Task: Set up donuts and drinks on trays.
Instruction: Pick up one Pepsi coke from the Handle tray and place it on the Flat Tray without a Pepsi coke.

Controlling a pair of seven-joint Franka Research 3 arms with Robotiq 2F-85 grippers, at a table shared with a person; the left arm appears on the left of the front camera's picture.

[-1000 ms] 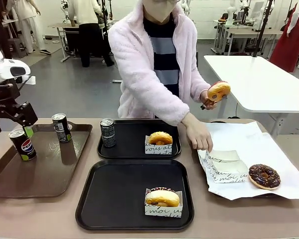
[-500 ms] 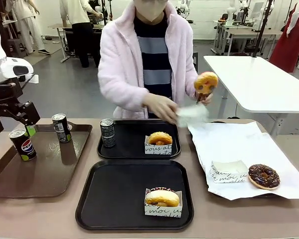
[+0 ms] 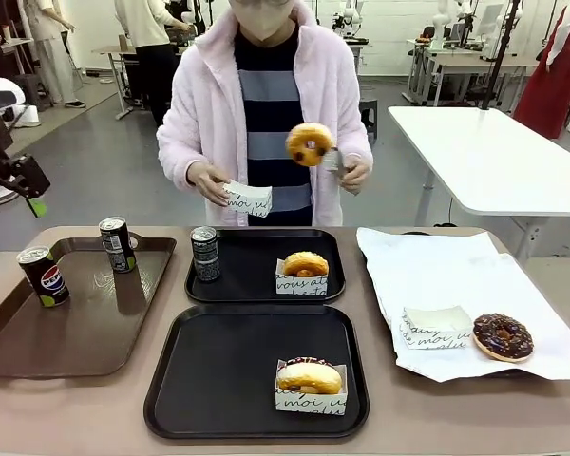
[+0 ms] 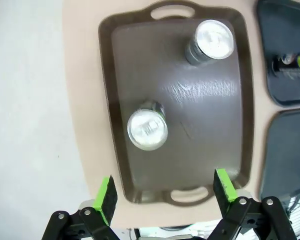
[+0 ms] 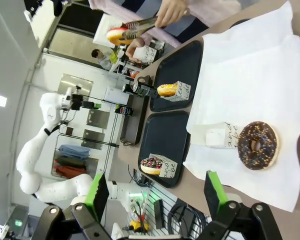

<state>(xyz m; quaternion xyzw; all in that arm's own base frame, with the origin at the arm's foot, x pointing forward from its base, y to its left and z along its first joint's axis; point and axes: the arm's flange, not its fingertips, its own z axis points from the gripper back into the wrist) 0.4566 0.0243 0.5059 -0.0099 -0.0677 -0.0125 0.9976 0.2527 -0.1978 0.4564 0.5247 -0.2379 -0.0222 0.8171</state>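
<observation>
Left gripper is hovering over the brown tray, fingers spread wide and gripping nothing; Pepsi can and grey can are standing apart on that tray.

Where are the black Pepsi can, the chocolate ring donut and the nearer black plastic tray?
black Pepsi can (image 3: 43, 277), front view, label.
chocolate ring donut (image 3: 518, 340), front view, icing.
nearer black tray (image 3: 228, 370), front view, floor.

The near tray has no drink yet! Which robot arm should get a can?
Left. The left tool, open, hangs directly above the brown tray holding two cans; the right tool is off to the side, far from them.
</observation>
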